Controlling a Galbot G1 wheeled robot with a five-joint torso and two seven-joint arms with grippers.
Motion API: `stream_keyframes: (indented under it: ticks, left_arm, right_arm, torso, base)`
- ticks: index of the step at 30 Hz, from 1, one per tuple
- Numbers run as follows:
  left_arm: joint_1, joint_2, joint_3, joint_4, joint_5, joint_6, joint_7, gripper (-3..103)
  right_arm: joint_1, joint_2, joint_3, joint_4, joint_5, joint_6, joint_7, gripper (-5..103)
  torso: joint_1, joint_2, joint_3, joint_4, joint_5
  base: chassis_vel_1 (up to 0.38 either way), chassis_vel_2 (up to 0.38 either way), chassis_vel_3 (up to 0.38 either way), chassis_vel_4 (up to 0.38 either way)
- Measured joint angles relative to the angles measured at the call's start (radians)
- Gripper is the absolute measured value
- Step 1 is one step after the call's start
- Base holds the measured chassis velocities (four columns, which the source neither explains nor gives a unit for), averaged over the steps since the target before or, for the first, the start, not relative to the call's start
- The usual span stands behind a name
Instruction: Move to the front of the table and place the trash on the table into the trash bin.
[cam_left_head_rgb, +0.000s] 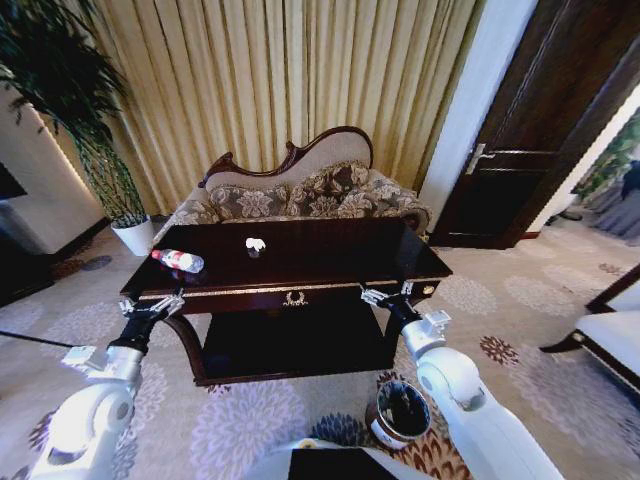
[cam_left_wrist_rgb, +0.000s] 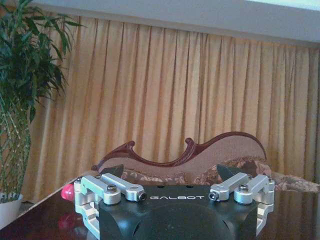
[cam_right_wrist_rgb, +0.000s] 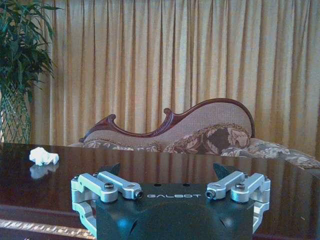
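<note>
Both pincers (cam_left_head_rgb: 163, 303) (cam_left_head_rgb: 388, 295) forward, seemingly open.

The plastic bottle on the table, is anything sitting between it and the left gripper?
Nothing visible. The bottle lies near the table's left front corner, and the left gripper hovers open just before that edge, with only bare tabletop between them.

The bottle (cam_left_wrist_rgb: 67, 191) shows just its red cap beside the left tool (cam_left_wrist_rgb: 170, 172); trash bin (cam_left_head_rgb: 398, 413) contents unreadable.
</note>
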Motion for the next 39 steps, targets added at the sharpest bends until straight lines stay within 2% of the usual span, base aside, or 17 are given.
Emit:
stream_keyframes:
  ticks: [5, 22, 26, 33, 39]
  left_arm:
    - [-0.001, -0.004, 0.004, 0.007, 0.002, -0.001, 0.000, 100]
    - [0.006, -0.005, -0.001, 0.005, 0.001, -0.004, 0.000, 100]
    - [0.017, -0.006, -0.013, -0.014, 0.009, 0.018, -0.019, 100]
    - [0.062, -0.022, -0.053, -0.039, 0.022, 0.031, -0.023, 100]
    - [0.114, -0.046, -0.124, -0.069, 0.023, 0.049, -0.033, 100]
  right_arm:
    - [-0.018, -0.002, 0.003, 0.009, -0.040, 0.001, 0.000, 100]
    - [-0.014, -0.009, -0.018, 0.027, -0.043, -0.006, 0.000, 100]
    - [0.017, -0.028, -0.036, 0.015, -0.032, -0.013, 0.000, 100]
    - [0.105, -0.062, -0.061, -0.009, 0.058, -0.054, 0.000, 100]
    - [0.208, -0.120, -0.138, -0.044, 0.140, -0.070, 0.000, 100]
  torso:
    - [0.000, 0.000, 0.000, 0.0000, -0.0001]
    - [0.000, 0.000, 0.000, -0.0001, 0.0000]
    - [0.000, 0.000, 0.000, 0.0000, 0.0000]
    - [0.000, 0.000, 0.000, 0.0001, -0.0001]
    - [0.000, 0.000, 0.000, 0.0003, 0.0001]
  base:
    - [-0.134, 0.130, 0.146, -0.130]
    - [-0.017, 0.019, 0.020, -0.024]
    - [0.000, 0.000, 0.000, 0.000]
    - [0.000, 0.000, 0.000, 0.000]
    - [0.000, 0.000, 0.000, 0.000]
